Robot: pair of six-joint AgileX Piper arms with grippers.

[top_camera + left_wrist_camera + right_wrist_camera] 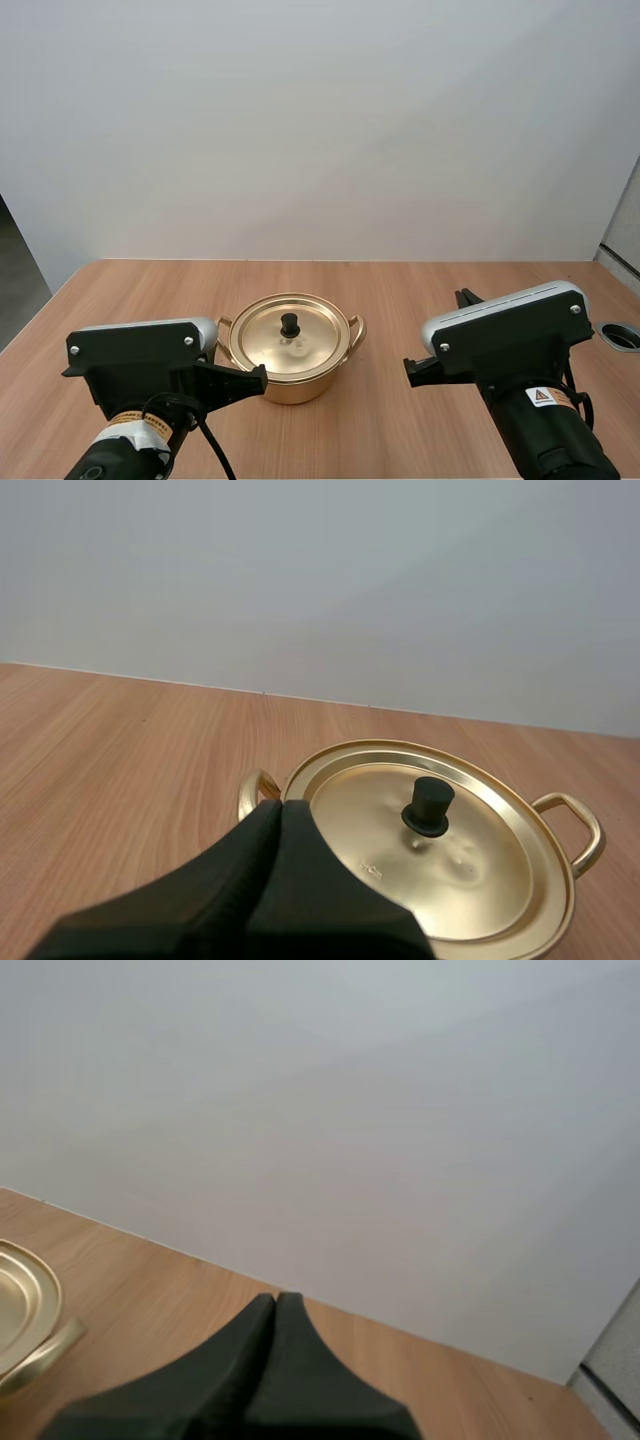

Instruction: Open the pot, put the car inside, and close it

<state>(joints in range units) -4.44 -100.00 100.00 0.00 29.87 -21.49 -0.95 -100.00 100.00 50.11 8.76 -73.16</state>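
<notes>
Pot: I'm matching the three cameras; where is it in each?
High view: pot at the middle of the wooden table.
Left wrist view: just beyond the left gripper.
Right wrist view: its rim and handle beside the right gripper.
Shared landmark: the table's far edge.

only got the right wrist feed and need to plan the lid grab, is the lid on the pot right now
observer: yes, the lid sits flat on the pot, with its black knob upright at the centre.
operator: where's the other arm at
observer: the left gripper is at the pot's near-left rim, beside that side's handle, with its fingers shut together.
operator: and mine against the pot
observer: in the high view your right gripper is off the pot's right side, with a gap of bare table between them.
</notes>
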